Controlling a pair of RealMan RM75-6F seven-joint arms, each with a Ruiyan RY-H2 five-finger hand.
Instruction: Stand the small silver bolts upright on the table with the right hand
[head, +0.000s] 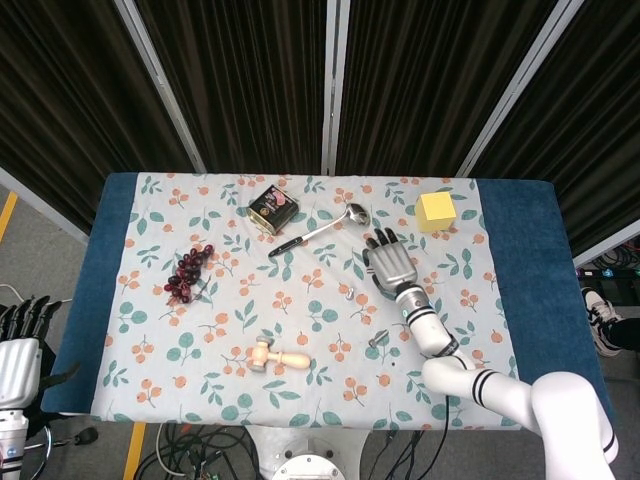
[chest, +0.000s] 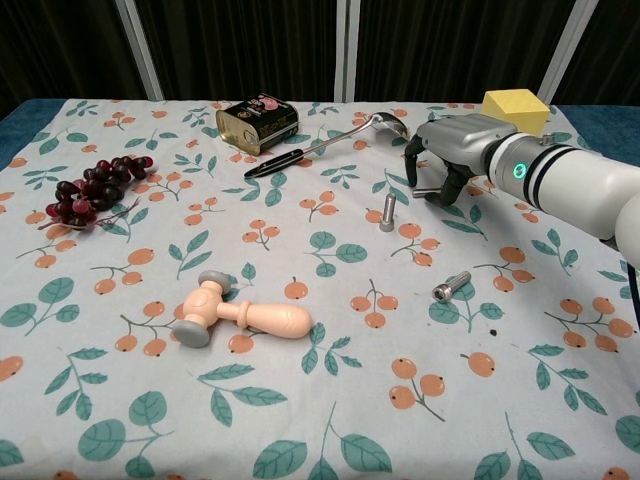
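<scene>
One small silver bolt (chest: 387, 212) stands upright on the floral cloth, also seen as the upright bolt (head: 349, 294) in the head view. A second bolt (chest: 451, 287) lies on its side nearer the front. A third bolt (chest: 422, 191) lies under my right hand (chest: 445, 152), with only its end showing. The fingers (chest: 432, 180) curl down around that bolt and reach the cloth; whether they grip it is hidden. In the head view the right hand (head: 390, 268) shows its back. My left hand (head: 20, 338) hangs off the table's left corner, holding nothing.
A dark tin can (chest: 257, 122) and a long spoon (chest: 320, 147) lie at the back. Grapes (chest: 90, 187) sit at the left. A wooden toy mallet (chest: 245, 315) lies at the front middle. A yellow block (chest: 515, 108) stands behind the right hand.
</scene>
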